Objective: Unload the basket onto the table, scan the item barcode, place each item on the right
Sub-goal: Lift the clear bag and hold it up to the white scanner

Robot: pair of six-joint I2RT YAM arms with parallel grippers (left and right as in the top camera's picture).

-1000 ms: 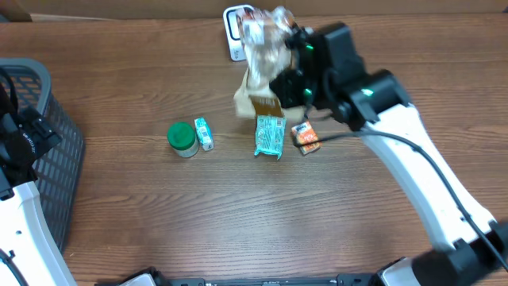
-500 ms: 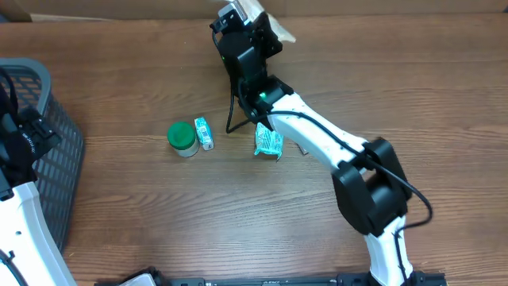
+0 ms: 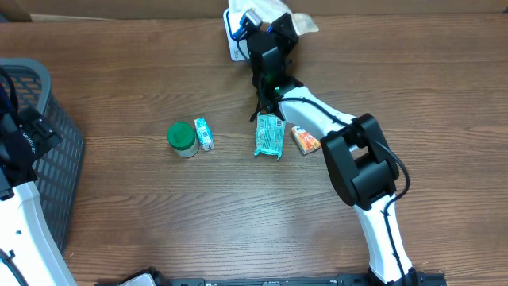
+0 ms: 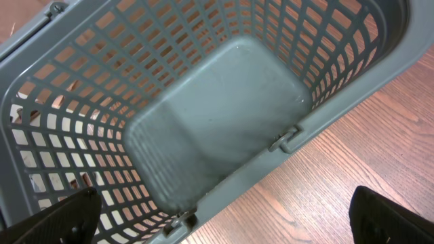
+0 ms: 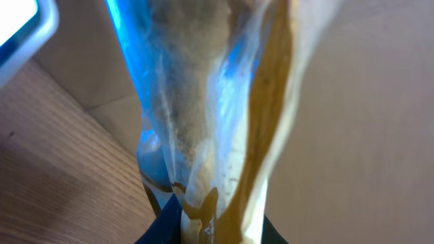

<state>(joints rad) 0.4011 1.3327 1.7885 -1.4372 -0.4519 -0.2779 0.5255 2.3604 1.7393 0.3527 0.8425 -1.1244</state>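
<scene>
Your right gripper is clamped on the clear, tan-streaked bag. It holds the bag up at the table's far edge, right beside the white scanner, with blue light washing over the plastic. Your left gripper hangs wide open over the grey basket, grasping nothing. A green jar and a teal packet lie mid-table.

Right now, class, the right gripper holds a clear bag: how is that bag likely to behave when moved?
Probably floppy: the bag creases and folds beyond the right gripper. Likely light, since a pinch at one edge seems enough to carry it. Its glossy film may be slippery, so it could slide out of the grip.
</scene>
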